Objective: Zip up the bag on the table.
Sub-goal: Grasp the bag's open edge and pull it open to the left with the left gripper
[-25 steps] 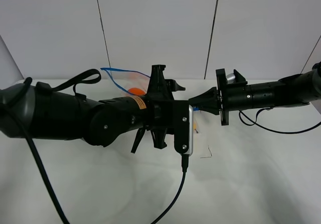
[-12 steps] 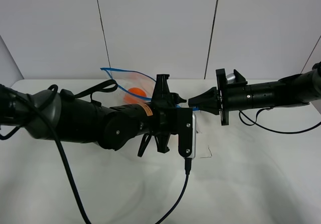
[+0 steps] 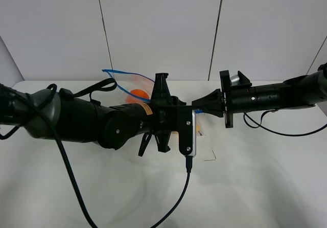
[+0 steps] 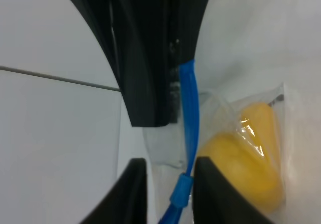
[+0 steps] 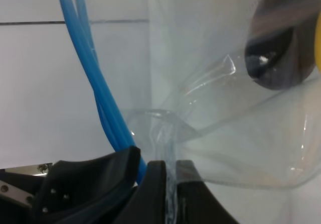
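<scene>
Your right end effector (image 5: 170,176) pinches shut a corner of the bag (image 3: 126,83), held above the bench (image 3: 255,187). Its blue zip strip (image 4: 189,113) runs leftward between your left end effector (image 4: 170,184)'s part-open jaws, not yet clamped.

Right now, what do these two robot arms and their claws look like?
Both are matte black with rounded segments. The left arm carries an orange label and a silver camera block trailing a black cable. The right arm has a silver knob and a thin looping cable. The left gripper and right gripper taper to black tips.
</scene>
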You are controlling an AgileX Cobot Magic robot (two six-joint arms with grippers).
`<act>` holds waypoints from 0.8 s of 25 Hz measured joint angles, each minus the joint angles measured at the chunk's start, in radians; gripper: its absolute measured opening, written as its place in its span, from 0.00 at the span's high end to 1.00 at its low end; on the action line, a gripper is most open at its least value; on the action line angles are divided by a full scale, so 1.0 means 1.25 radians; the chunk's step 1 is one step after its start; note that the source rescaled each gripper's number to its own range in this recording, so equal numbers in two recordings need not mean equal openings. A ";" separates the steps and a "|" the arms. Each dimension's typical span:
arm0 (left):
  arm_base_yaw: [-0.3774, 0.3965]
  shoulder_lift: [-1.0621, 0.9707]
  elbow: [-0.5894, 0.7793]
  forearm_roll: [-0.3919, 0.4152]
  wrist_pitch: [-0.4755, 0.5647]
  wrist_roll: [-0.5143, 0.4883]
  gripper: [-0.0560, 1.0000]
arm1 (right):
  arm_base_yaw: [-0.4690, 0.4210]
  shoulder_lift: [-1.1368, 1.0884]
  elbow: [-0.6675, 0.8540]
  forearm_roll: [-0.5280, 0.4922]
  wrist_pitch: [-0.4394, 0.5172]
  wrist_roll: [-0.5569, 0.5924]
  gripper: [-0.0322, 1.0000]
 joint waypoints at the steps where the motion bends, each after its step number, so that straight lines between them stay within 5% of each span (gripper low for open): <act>1: 0.000 0.000 0.000 0.000 0.000 0.000 0.77 | 0.000 0.000 0.000 0.000 0.000 0.000 0.96; 12: 0.000 0.000 0.000 0.000 0.026 0.000 0.94 | 0.000 0.000 0.000 -0.001 0.000 0.000 0.96; 20: 0.000 0.000 0.000 -0.001 0.034 0.000 0.94 | 0.000 0.000 0.000 -0.006 0.000 0.000 0.96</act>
